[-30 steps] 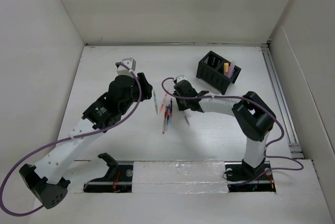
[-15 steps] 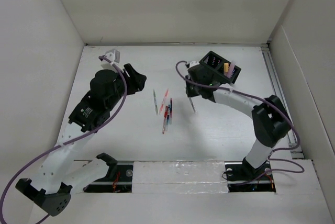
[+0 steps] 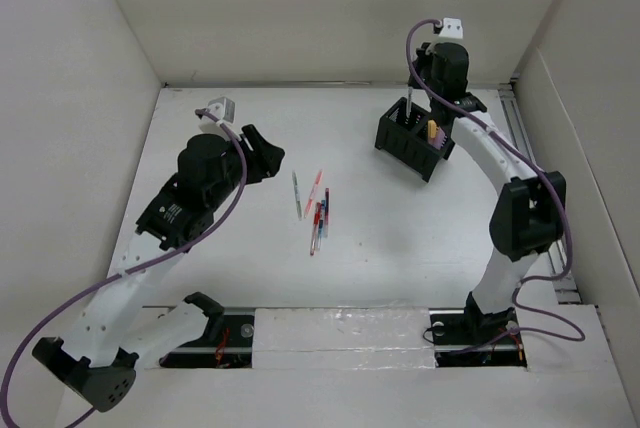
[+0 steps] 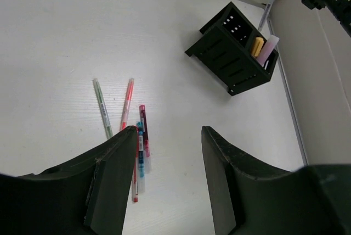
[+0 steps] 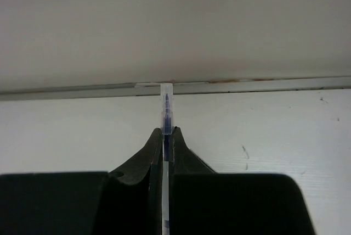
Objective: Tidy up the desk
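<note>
Several pens lie loose in the middle of the white desk [image 3: 400, 238]: a green one [image 3: 297, 195], a pink-red one [image 3: 314, 191] and a blue and magenta pair [image 3: 323, 213]. The left wrist view shows them too, the green pen [image 4: 101, 100] lying leftmost. My left gripper [image 3: 268, 160] hovers left of them, open and empty [image 4: 169, 130]. My right gripper [image 3: 413, 98] is shut on a clear blue-ink pen [image 5: 166, 108] held upright. That pen [image 3: 410, 111] hangs over the back-left corner of the black pen holder [image 3: 418, 136].
The holder [image 4: 233, 48] stands at the back right with a yellow item [image 3: 432, 129] and a pink item [image 3: 443, 128] in one compartment. White walls enclose the desk. A white panel covered in clear film lies along the front edge between the arm bases.
My right arm has carried the pen from the middle of the desk to the back right, above the holder. My left arm moved only a little.
</note>
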You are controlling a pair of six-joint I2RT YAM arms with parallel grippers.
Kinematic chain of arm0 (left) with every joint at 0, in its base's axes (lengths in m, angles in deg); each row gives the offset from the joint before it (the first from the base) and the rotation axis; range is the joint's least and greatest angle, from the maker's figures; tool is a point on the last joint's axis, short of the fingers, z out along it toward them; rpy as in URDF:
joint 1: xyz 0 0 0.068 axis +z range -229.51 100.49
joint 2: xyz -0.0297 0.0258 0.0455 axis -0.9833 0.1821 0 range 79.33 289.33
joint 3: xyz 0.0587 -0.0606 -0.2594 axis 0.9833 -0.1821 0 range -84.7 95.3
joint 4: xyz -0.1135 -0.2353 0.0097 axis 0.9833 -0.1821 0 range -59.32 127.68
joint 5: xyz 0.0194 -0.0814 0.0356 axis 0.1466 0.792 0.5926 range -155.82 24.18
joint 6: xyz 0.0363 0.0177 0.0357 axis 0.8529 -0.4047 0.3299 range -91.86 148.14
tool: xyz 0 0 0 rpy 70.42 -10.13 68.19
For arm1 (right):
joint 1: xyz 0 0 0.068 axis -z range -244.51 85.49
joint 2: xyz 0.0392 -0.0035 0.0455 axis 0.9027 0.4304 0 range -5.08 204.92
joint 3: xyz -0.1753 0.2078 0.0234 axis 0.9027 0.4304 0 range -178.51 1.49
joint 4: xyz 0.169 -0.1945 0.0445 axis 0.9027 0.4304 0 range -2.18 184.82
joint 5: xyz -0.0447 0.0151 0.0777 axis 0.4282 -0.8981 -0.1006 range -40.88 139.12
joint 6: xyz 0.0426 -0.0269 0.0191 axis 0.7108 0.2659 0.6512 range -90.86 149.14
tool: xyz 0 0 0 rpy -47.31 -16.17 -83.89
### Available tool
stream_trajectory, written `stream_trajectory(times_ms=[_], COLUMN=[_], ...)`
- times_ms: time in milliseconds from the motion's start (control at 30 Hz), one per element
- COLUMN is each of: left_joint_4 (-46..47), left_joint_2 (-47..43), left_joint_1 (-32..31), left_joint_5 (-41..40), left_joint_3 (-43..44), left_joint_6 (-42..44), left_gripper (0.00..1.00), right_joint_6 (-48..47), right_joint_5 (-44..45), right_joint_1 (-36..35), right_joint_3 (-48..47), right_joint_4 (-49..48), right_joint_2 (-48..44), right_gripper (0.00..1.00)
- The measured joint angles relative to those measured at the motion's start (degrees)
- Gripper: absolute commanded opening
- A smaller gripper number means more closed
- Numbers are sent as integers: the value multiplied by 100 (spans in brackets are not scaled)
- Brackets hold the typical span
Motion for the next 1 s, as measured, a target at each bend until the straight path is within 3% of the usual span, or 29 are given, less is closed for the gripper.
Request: stream_trajectory(times_ms=[300, 533, 600, 633, 733, 833, 933, 1000], left_joint_4=[-37, -109, -155, -162, -166, -164, -181, -181], left_joint_2=[457, 468, 487, 505, 575, 645, 715, 745], left_joint_1=[0, 0, 0, 0, 0, 0, 0, 0], left_joint_5=[-393, -667, -726, -752, -785, -780, -756, -741], left_joint_3=[177, 214, 214, 214, 214, 214, 251, 313], left_joint_6=[-144, -234, -232, -232, -227, -210, -175, -133], left_gripper=[47, 47, 47, 47, 47, 47, 47, 47], right_joint_6=[-81, -79, -79, -76, -66, -76, -87, -116], right_joint_5=[-463, -879, -931, -935, -938, -938, -957, -964], right_joint_1=[603, 603, 570, 549, 472, 420, 387, 356], right_joint_3=[-107, 83, 295, 428, 872, 1132, 1283, 1403], right_joint_4=[-929, -1585, -1786, -1838, -1902, -1884, -1875, -1847], right_joint_2=[1198, 1366, 1325, 1283, 1102, 901, 619, 334], right_gripper=[0, 1, 10, 21, 39, 50, 50, 39])
